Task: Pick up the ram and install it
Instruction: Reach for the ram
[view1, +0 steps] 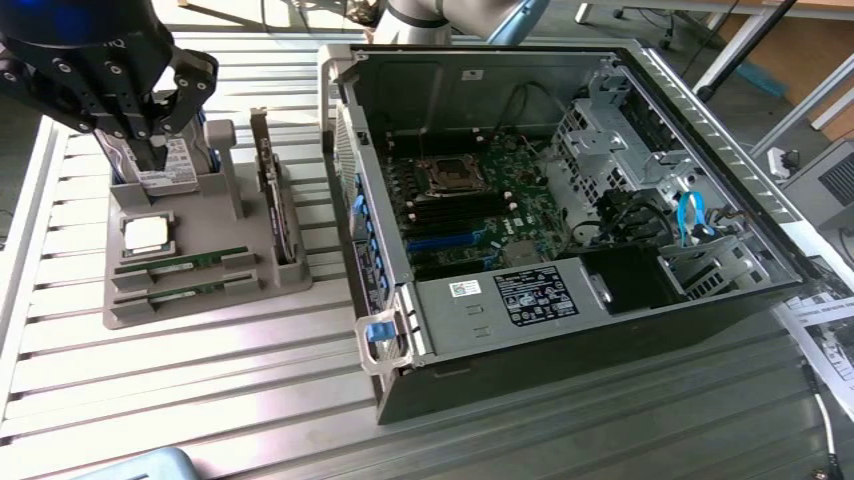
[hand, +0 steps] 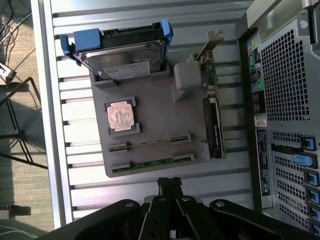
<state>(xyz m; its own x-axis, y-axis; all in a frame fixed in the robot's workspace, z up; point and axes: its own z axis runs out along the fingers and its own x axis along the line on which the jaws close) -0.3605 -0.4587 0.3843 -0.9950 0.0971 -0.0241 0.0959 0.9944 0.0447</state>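
Exterior view: on the table (view1: 200, 400), at the exterior view's left, a grey tray (view1: 134, 312) holds parts in slots, ready for picking. The ram (view1: 180, 263) stands on edge at its near end, beside a second stick (view1: 171, 293). The pincer (view1: 158, 145), closed and empty, hangs above the hard drive (view1: 167, 180).

Wrist view: the ram (hand: 150, 143) rests in the tray (hand: 155, 120) between the CPU (hand: 120, 116) and the second stick (hand: 152, 164). The pincer (hand: 169, 184) is shut on nothing.

The metal table (view1: 200, 400) is gleaming, the grey plastic holder (hand: 155, 120) is looking matt, the ram (hand: 150, 143) is showing green circuit-board.
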